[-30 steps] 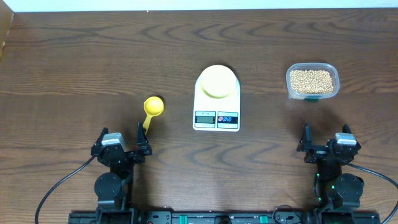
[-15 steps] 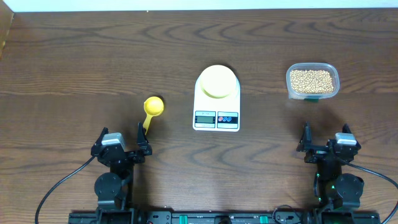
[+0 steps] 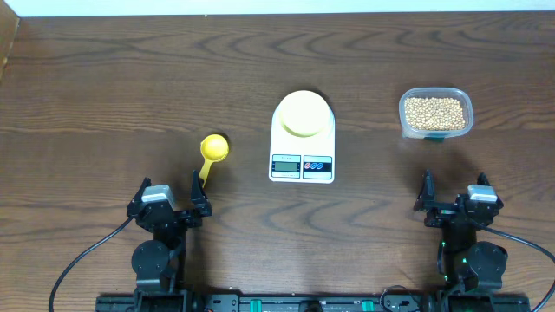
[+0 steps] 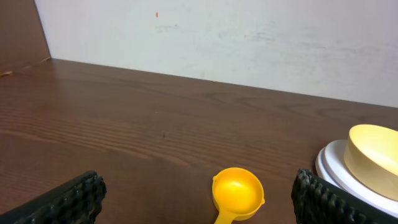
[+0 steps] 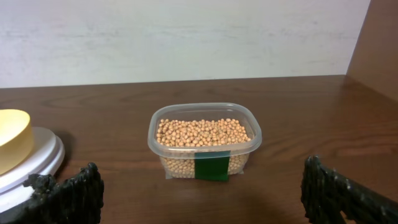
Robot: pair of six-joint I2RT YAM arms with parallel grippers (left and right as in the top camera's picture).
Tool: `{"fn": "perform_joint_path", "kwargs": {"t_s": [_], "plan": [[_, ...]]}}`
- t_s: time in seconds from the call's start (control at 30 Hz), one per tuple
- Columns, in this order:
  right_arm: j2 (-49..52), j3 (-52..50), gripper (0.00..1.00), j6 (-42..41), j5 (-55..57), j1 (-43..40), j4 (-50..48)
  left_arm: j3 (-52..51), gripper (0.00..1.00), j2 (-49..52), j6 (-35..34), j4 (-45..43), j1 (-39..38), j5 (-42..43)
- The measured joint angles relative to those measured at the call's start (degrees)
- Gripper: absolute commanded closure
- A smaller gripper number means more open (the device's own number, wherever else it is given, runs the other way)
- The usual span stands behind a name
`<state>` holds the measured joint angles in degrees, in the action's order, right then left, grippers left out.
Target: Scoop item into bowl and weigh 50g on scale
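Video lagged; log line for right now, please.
left gripper: open, empty | right gripper: open, empty | scoop: on table, untouched | bowl: empty, on scale | beans: in tub

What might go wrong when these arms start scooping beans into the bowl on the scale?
The clear rectangular plastic tub is nearly full of small tan beans, so digging may spill some or shove it. The bright yellow plastic scoop lies flat, probably awkward to grasp. The small pale yellow-green bowl on the white flat scale is a narrow target.
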<state>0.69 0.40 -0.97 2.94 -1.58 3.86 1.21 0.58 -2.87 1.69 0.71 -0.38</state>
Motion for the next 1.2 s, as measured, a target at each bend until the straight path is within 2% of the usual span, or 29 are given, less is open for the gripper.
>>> {"fn": "perform_joint_path", "kwargs": {"t_s": [0.77, 1.2], "plan": [[0.0, 0.0, 0.01, 0.0, 0.0, 0.0, 0.0, 0.4, 0.03, 1.0, 0.0, 0.8, 0.0, 0.0], [0.0, 0.0, 0.01, 0.0, -0.2, 0.0, 0.0, 4.0, 0.02, 11.7, 0.0, 4.1, 0.0, -1.0]]}}
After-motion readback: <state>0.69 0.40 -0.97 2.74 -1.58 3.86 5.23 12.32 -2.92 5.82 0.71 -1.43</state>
